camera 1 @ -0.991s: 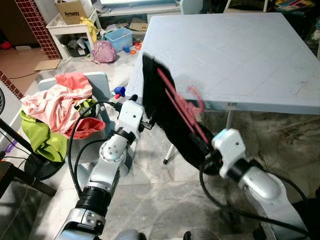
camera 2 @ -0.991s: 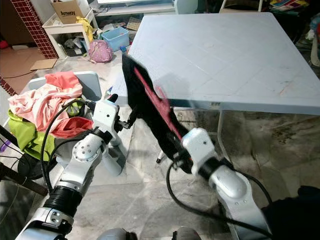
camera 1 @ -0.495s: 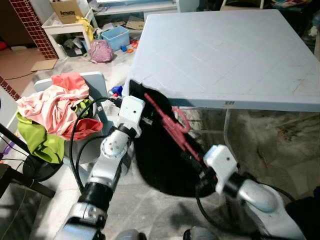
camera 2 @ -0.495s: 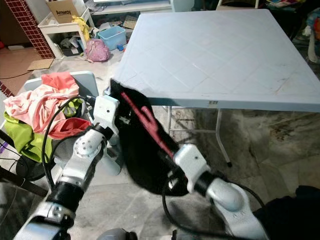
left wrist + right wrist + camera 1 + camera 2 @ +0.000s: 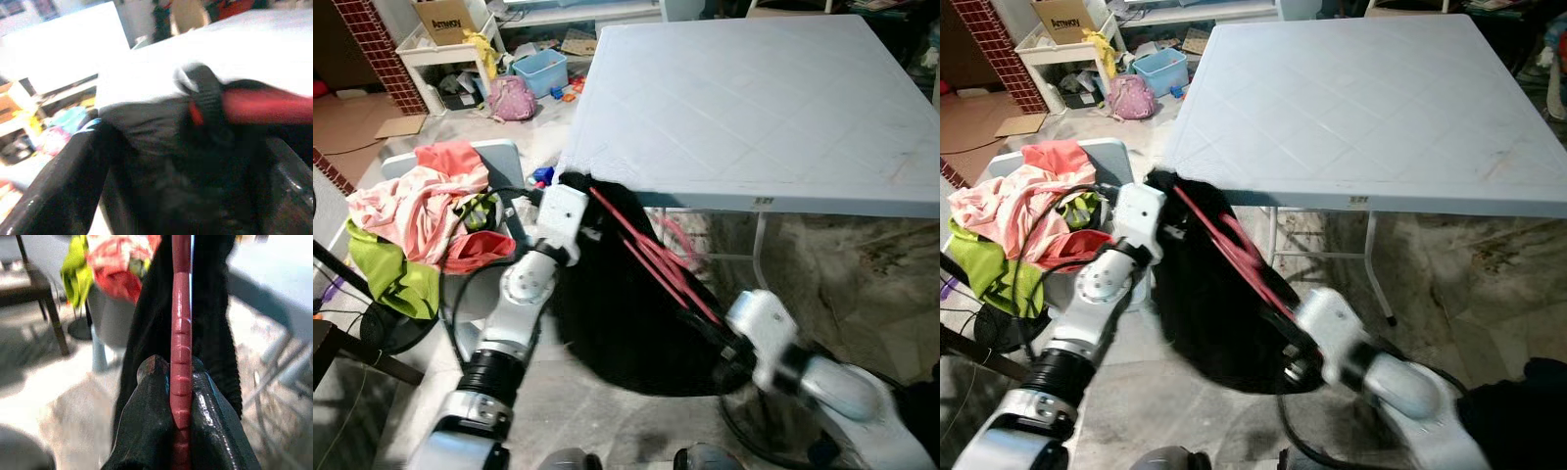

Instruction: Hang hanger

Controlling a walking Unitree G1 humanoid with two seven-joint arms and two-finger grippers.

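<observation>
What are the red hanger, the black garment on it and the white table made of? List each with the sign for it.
Red hanger: likely moulded plastic, glossy, with notched ridges along the bar.
Black garment: soft matte fabric, draping in folds; exact weave unclear.
White table: likely moulded plastic top, matte with a pressed diamond pattern, on thin pale metal-looking legs.
</observation>
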